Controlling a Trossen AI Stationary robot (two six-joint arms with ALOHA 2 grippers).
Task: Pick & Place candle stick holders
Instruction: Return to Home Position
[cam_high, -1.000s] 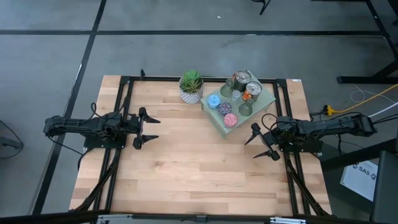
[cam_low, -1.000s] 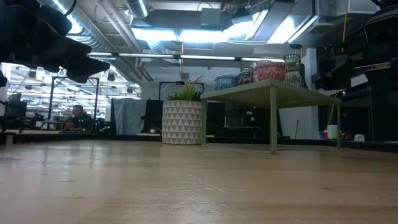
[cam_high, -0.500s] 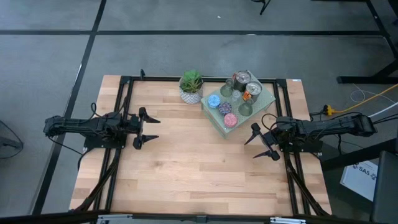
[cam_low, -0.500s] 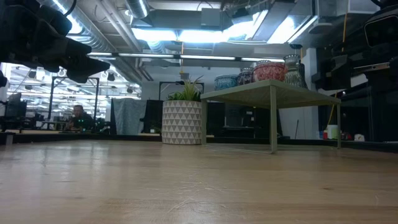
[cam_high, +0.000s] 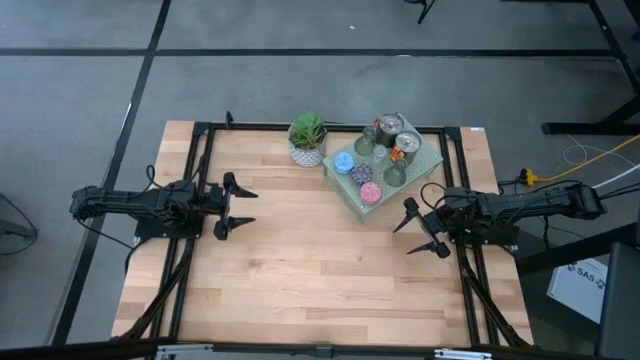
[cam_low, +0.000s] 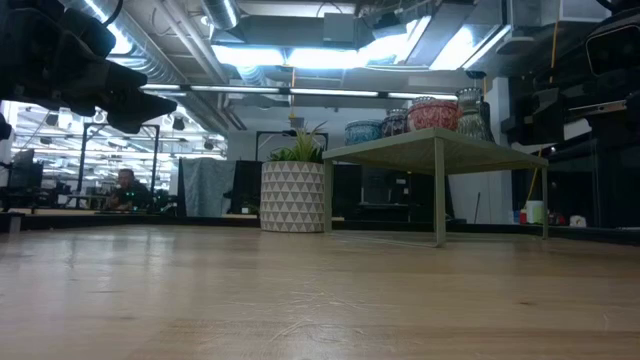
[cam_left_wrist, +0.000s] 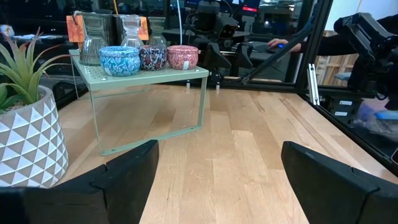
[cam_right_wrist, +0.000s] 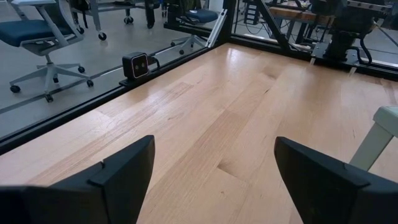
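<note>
Several small candle stick holders stand on a pale green perforated slab (cam_high: 425, 160) at the table's far right: a blue one (cam_high: 344, 162), a purple mosaic one (cam_high: 361, 174), a pink one (cam_high: 371, 193), clear glass ones (cam_high: 363, 145) and two shiny ones (cam_high: 390, 126). They also show in the left wrist view (cam_left_wrist: 120, 60). My left gripper (cam_high: 240, 208) is open and empty at the table's left. My right gripper (cam_high: 425, 230) is open and empty, just near of the slab.
A green plant in a white patterned pot (cam_high: 307, 140) stands left of the slab. The slab rests on thin legs (cam_low: 438, 195) above the table. Black frame rails (cam_high: 200, 150) run along the table's sides. Bare wood (cam_high: 320, 260) lies between the arms.
</note>
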